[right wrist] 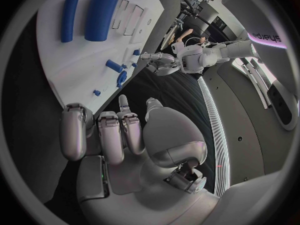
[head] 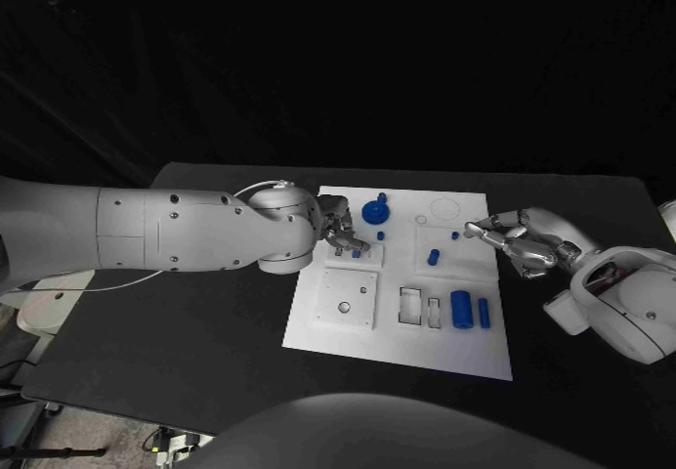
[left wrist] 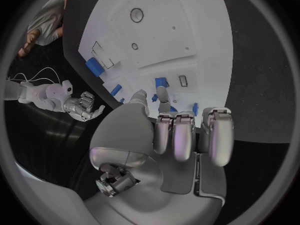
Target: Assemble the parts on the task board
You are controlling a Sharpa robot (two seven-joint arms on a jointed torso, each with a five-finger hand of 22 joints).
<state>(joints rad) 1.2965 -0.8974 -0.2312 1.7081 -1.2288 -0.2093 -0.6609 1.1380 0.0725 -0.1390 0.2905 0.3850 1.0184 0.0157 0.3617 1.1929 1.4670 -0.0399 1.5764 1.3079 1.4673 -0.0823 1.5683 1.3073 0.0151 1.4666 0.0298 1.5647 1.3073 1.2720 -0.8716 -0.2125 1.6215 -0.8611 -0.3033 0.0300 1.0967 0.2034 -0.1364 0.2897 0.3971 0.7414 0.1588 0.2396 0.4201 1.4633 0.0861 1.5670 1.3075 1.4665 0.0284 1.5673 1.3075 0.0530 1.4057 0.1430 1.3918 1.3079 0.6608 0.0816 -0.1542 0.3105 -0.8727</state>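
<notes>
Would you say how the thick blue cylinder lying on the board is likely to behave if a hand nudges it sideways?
The thick cylinder lies on its side on the board, so it would probably roll. It looks like smooth, rigid plastic, so likely stiff, light and somewhat slippery. The thin rod beside it might get bumped.

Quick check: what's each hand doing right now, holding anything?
Left hand: over the board's left side, fingers at a small blue part; grip cannot be told.
Right hand: open, empty.
</notes>
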